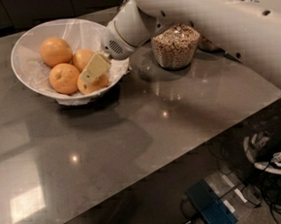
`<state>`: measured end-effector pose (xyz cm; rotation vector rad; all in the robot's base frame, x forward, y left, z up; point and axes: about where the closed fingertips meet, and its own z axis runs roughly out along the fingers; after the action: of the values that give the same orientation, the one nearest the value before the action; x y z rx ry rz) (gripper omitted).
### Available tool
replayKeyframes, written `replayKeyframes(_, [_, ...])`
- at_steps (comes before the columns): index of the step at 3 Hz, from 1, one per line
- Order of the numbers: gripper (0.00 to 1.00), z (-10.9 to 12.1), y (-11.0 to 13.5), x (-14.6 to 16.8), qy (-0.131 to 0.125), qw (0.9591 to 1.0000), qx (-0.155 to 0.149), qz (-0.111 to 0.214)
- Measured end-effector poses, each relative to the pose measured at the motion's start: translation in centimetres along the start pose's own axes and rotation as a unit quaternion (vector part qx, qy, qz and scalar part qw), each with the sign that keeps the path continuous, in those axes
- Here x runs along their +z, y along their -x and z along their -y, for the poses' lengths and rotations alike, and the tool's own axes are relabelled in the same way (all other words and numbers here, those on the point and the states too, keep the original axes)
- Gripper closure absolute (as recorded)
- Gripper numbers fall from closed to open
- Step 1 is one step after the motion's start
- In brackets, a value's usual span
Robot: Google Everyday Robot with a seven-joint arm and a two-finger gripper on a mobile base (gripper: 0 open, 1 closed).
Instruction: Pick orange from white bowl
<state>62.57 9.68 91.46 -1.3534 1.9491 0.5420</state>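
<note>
The white bowl (pixel 26 47), lined with crinkled white paper, stands at the table's back left. It holds several oranges: one at the back (pixel 55 51), one in the middle (pixel 81 58), one at the front left (pixel 64 78). A fourth orange (pixel 97 84) lies at the front right, mostly under my gripper (pixel 94 70). The gripper reaches into the bowl from the right, its cream-coloured finger (pixel 95 66) lying over that fourth orange.
A glass jar of cereal (pixel 176 45) stands just right of the bowl, under my white arm (pixel 205 14). Another jar (pixel 208 43) sits behind it. The grey table's front edge (pixel 196 141) runs diagonally; cables and a blue box (pixel 211 208) lie on the floor below.
</note>
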Motion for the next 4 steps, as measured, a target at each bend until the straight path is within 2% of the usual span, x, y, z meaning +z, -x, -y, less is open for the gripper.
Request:
replayKeyframes(1, [0.28, 0.1, -0.1, 0.6, -0.001, 1.0, 0.007, 0.0])
replayKeyframes(3, [0.27, -1.4, -2.0, 3.1, 0.004, 0.9986, 0.051, -0.009])
replayKeyframes(4, [0.29, -1.4, -2.0, 3.1, 0.004, 0.9986, 0.051, -0.009])
